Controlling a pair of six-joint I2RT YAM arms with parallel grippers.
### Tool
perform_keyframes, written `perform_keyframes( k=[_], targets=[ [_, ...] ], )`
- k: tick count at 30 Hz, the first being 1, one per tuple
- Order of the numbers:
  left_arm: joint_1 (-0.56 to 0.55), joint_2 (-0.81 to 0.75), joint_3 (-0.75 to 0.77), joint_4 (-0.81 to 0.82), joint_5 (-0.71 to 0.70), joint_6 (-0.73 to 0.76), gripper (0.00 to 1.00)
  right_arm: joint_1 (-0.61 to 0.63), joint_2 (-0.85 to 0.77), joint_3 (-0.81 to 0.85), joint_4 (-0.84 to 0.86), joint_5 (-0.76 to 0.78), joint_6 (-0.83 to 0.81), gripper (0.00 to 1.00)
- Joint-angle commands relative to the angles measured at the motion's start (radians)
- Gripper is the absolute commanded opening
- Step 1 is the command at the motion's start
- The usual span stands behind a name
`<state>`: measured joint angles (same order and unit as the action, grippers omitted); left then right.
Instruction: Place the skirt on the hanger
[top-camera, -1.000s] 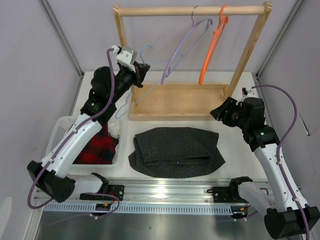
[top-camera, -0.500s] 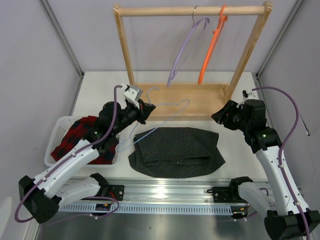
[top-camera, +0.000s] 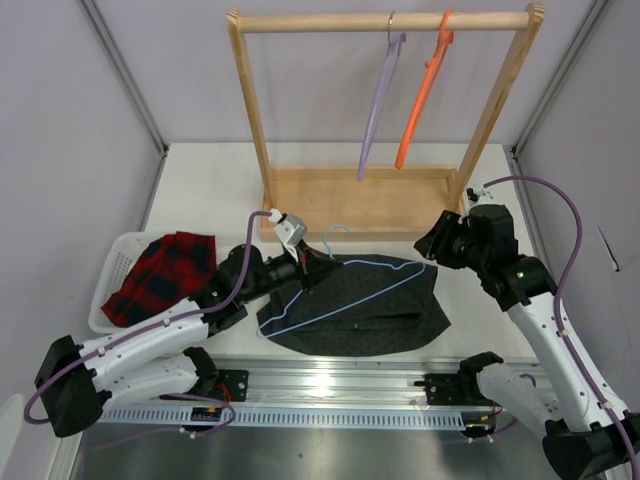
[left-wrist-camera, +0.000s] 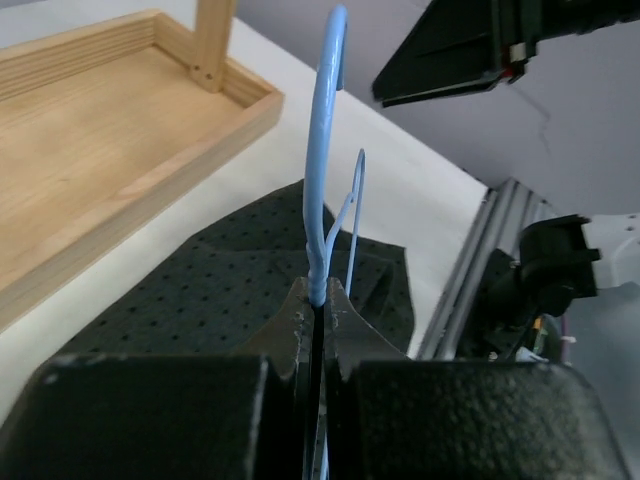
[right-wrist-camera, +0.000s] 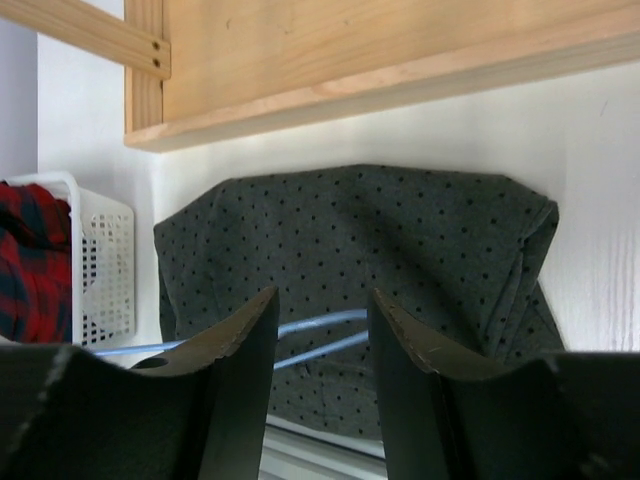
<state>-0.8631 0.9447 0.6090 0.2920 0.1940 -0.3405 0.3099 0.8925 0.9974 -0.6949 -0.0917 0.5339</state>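
Hanger (top-camera: 340, 304), pale blue, is held above the dark skirt (top-camera: 400, 320) on the desk (top-camera: 200, 190); closed left claw (top-camera: 305, 268) pinches its neck at the skirt's ten o'clock. Right claw (top-camera: 428, 243) hovers open and empty at two o'clock.

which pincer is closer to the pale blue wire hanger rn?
Left. Left pincer is shut on the pale blue wire hanger just below its hook; right pincer hovers open near the hanger's other end, not touching.
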Motion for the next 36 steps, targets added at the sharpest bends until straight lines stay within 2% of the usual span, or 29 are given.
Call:
perform_keyframes(
  k=[1, 8, 18, 28, 36],
  targets=[
    [-0.042, 0.051, -0.008, 0.189, 0.048, -0.052, 0.0, 0.067, -0.015, 0.047, -0.032, 0.09, 0.023, 0.45],
    [-0.094, 0.235, -0.015, 0.325, 0.113, -0.113, 0.0, 0.153, -0.058, 0.035, -0.112, 0.22, 0.074, 0.44],
    [-0.137, 0.426, -0.003, 0.392, 0.09, -0.153, 0.0, 0.175, -0.107, -0.123, -0.143, 0.254, 0.138, 0.42],
    [-0.148, 0.49, 0.0, 0.415, 0.036, -0.18, 0.0, 0.179, -0.116, -0.229, -0.126, 0.261, 0.164, 0.41],
    [-0.146, 0.506, 0.023, 0.42, -0.017, -0.192, 0.0, 0.248, -0.095, -0.289, -0.097, 0.303, 0.231, 0.4]
  ],
)
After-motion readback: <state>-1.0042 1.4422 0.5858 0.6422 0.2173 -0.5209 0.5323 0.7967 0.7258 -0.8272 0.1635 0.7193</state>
